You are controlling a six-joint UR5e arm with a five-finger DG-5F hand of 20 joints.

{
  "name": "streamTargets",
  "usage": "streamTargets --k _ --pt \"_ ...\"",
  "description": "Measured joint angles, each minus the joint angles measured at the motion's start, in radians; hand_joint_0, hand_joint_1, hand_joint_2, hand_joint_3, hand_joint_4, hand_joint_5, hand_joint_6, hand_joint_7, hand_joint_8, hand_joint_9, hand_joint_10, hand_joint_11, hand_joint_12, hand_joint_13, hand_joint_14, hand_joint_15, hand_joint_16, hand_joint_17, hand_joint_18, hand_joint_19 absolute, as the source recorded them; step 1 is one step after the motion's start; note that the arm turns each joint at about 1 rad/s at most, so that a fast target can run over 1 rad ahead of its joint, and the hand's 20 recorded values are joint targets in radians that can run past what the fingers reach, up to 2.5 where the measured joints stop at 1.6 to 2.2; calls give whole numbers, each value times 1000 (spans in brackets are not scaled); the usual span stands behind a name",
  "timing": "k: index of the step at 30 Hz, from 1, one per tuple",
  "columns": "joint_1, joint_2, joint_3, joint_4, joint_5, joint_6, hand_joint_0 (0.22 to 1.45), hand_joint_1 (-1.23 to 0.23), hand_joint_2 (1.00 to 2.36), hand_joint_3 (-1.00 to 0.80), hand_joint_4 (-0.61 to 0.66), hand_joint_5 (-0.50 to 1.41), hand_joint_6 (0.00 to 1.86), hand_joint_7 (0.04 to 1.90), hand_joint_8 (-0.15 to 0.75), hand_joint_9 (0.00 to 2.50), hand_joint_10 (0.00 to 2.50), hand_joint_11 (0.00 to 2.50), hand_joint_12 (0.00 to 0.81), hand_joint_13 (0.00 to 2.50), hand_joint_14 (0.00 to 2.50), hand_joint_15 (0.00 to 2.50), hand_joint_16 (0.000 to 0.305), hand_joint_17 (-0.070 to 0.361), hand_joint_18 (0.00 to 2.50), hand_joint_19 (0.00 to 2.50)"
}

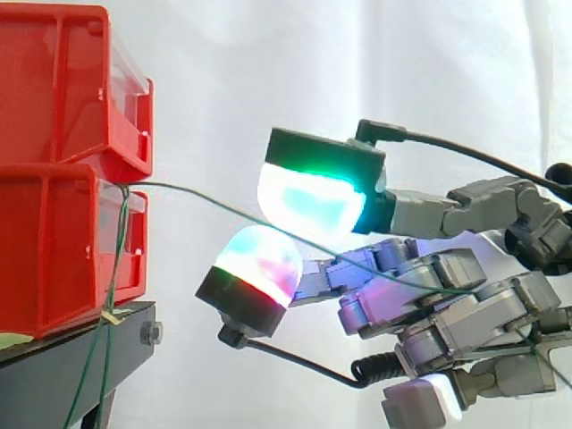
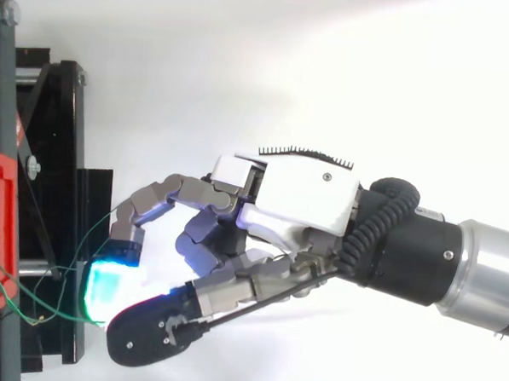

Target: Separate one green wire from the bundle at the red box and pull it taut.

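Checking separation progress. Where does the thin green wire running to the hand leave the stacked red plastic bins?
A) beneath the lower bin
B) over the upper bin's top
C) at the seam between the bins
C: in the side view the thin green wire starts where the upper red plastic bin sits on the lower red plastic bin, then runs across to the hand.

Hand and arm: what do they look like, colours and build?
The hand has grey metal segmented fingers and a white back cover with one dark screw. The fingertips are thick rounded pads on black bases: a cyan-green pad and a white, pink and red pad. Behind the hand sit a black wrist collar, then a silver arm tube.
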Motion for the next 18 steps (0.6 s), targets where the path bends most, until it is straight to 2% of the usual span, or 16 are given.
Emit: streamTargets --k 6,13,18 --pt "0 0 0 -1 -1 0 560 -668 1000 -500 69 -224 927 913 225 1138 2500 1237 283 1701 1344 936 52 116 1255 795" --pt "0 0 -1 -2 -1 0 494 -632 1000 -500 104 -215 925 901 250 1168 2500 1220 315 1733 1322 931 56 126 1292 779" --pt "0 0 -1 -1 0 0 448 -674 1000 -500 164 -232 938 839 277 1130 2500 1068 333 1760 1381 872 61 136 1339 746"
